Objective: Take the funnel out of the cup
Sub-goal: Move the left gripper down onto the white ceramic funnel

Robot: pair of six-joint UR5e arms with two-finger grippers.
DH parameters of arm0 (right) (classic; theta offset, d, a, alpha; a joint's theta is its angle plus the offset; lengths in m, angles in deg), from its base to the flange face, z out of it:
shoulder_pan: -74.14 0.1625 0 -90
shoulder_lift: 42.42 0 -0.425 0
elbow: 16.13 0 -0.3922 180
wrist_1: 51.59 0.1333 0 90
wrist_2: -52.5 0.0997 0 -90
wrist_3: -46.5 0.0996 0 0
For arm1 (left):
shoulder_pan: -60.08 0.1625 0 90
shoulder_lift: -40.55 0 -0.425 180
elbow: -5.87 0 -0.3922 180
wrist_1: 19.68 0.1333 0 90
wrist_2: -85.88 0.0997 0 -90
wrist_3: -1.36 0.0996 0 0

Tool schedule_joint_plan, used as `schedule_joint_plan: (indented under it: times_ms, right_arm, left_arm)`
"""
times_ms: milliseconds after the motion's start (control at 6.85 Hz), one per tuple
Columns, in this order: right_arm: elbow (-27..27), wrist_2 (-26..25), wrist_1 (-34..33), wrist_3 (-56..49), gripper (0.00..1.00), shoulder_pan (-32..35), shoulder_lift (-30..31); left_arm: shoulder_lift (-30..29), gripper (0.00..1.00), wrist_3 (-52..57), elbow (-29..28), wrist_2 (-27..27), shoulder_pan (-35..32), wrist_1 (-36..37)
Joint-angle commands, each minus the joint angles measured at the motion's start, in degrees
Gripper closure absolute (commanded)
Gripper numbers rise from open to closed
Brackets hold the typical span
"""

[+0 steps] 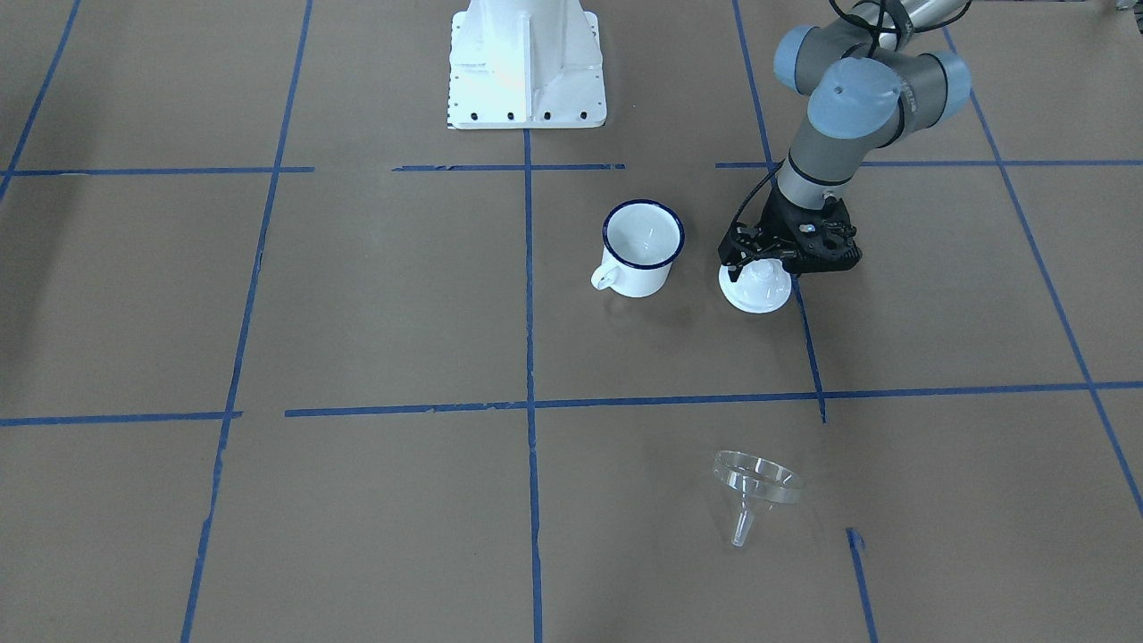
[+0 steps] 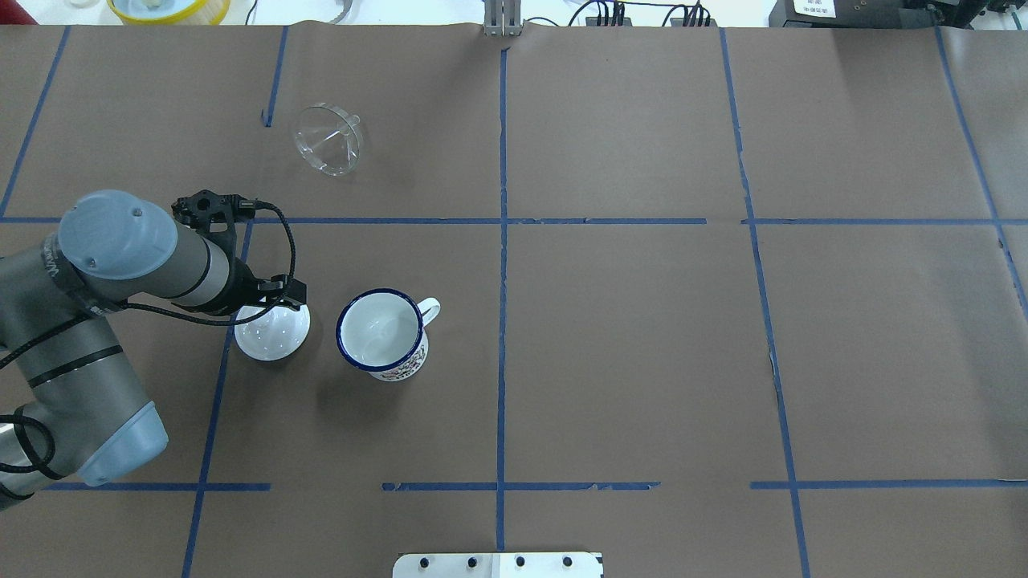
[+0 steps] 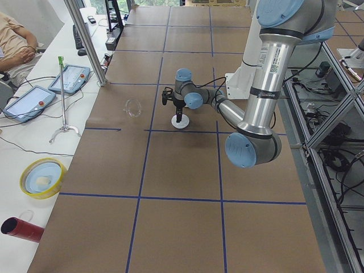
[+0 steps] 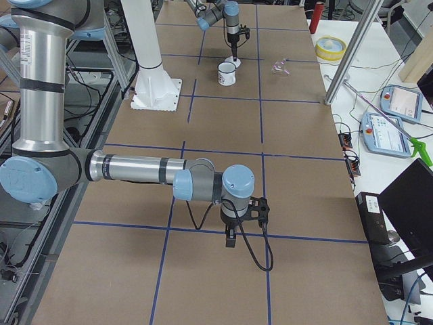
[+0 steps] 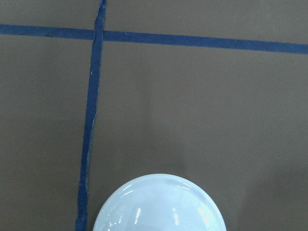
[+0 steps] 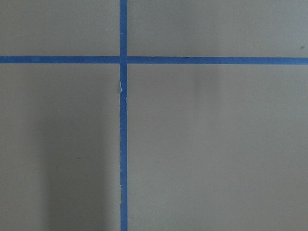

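Observation:
The clear funnel (image 1: pixel 755 482) lies on its side on the brown table, far from the cup; it also shows in the overhead view (image 2: pixel 328 143). The cup (image 1: pixel 641 246), a white mug with a dark blue rim, stands upright and empty (image 2: pixel 384 333). My left gripper (image 1: pixel 761 268) points down just beside the cup and is open above a round white lid (image 1: pixel 755 290) that rests on the table. The lid's dome fills the bottom of the left wrist view (image 5: pixel 159 204). My right gripper (image 4: pixel 230 238) hangs over bare table far from these; I cannot tell if it is open.
Blue tape lines (image 2: pixel 502 241) divide the brown paper into squares. The white robot base (image 1: pixel 527 62) stands behind the cup. A yellow bowl (image 3: pixel 41 177), tablets and a metal pole (image 3: pixel 85 40) sit on the operators' side beyond the table edge.

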Motion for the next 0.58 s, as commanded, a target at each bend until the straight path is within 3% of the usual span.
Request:
schedule_joint_plan:
  times_ms: [0,146,438]
  right_arm:
    - [0.0,0.0,0.0,0.0,0.0,0.0,0.0]
    - [0.0,0.0,0.0,0.0,0.0,0.0,0.0]
    - [0.0,0.0,0.0,0.0,0.0,0.0,0.0]
  left_arm:
    - [0.06,0.1,-0.04,0.06,-0.03,0.07,-0.03]
    - [0.06,0.19,-0.04,0.06,-0.03,0.16,0.06]
    - [0.14,0.19,-0.04,0.15,-0.03,0.25,0.06]
